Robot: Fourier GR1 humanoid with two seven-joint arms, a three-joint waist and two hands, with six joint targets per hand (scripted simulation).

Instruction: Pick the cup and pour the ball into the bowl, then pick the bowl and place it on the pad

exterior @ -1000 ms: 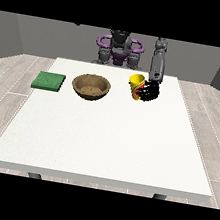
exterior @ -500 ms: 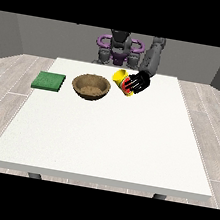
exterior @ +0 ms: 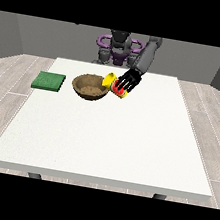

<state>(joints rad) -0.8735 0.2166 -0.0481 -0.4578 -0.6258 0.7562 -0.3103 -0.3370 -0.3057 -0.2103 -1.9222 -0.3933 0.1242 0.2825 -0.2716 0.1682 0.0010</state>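
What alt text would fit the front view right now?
The hand at the view's right holds a yellow cup tipped toward a brown bowl on the white table. A green pad lies left of the bowl.

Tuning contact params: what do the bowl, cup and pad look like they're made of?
Bowl: likely wood, matte; mottled brown surface without shine.
Cup: probably plastic; flat bright yellow with a red part under the fingers, held tilted toward the bowl by the hand at the view's right.
Pad: flat, dull dark green square, perhaps foam, rubber or cloth; the look leaves it open.
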